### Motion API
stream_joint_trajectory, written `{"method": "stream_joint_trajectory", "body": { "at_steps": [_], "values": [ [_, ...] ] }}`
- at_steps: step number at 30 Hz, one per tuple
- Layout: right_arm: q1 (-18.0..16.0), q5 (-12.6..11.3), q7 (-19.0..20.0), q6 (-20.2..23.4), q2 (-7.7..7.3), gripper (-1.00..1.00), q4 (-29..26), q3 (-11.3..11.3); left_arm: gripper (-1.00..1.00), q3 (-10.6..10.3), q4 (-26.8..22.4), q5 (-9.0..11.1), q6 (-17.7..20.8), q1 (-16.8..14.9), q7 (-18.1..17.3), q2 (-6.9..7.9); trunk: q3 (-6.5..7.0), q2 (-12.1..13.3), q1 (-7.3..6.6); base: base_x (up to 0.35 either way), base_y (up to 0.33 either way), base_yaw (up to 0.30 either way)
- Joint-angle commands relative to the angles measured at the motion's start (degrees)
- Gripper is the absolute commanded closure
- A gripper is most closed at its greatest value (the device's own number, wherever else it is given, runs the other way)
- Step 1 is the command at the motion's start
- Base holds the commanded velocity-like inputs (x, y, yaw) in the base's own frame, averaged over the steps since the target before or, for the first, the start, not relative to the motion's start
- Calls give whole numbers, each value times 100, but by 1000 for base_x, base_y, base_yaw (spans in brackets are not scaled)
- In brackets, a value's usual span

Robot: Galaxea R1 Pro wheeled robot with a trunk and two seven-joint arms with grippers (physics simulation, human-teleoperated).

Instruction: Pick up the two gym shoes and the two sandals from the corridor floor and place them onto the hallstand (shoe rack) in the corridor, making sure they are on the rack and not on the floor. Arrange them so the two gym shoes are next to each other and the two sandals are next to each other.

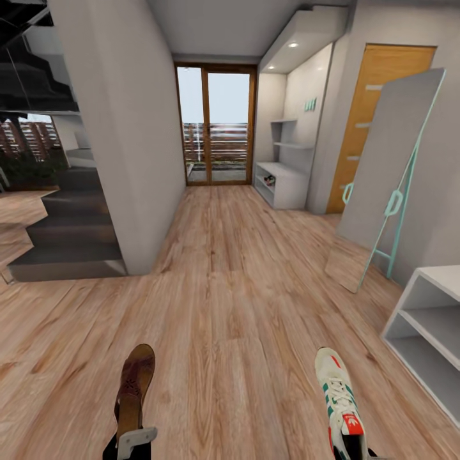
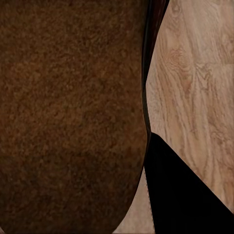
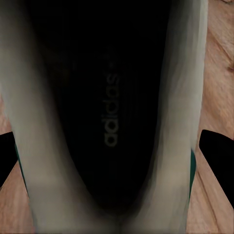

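Two shoes are up off the corridor floor [image 1: 230,287] right now, one in each arm. At the lower left of the head view the left gripper [image 1: 135,441] holds a brown sandal [image 1: 134,386] by its heel end, toe pointing away from the robot. At the lower right a gym shoe [image 1: 342,402] is held the same way, but the right gripper sits at the very bottom edge of the frame and barely shows. In the right wrist view two dark finger parts [image 3: 217,151] press on both sides of the shoe's heel, so the fingers look closed on it. In the left wrist view the sandal's brown insole takes up most of the frame, with one dark finger [image 2: 180,195] beside it.

I think the sandal is light, thin and a bit bendy, so its toe may droop. The gym shoe looks bigger and soft at the top (the rim around the heel can squash), with a stiffer sole. Holding at the heel seems fine, but a long shoe could swing or tip if the arm moves fast.

The hallstand [image 1: 441,275] is at the right edge of the frame, white, with a flat top and open shelves. Near it, higher in the frame, leans a mirror [image 1: 390,172] with a mint frame; the arm should stay away from that. A grey wall [image 1: 128,140] stands at the upper left. The middle of the floor is wide and open for turning.
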Motion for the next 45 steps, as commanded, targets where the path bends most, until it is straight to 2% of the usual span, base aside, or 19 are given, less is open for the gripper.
{"method": "stream_joint_trajectory", "body": {
  "at_steps": [1,26,45],
  "values": [
    [-5,24,46,-26,-6,100,-3,-36,100,13,1,-29,-11,-3,11,-5,-5,-2,2,340,0,0],
    [-5,54,96,-65,-61,100,34,-11,100,13,1,-28,-19,-3,4,-16,-36,-2,2,340,0,19],
    [-5,52,73,-89,-29,100,-3,-15,100,13,1,-29,-21,13,4,-5,-65,-2,2,340,0,60]
  ]
}}
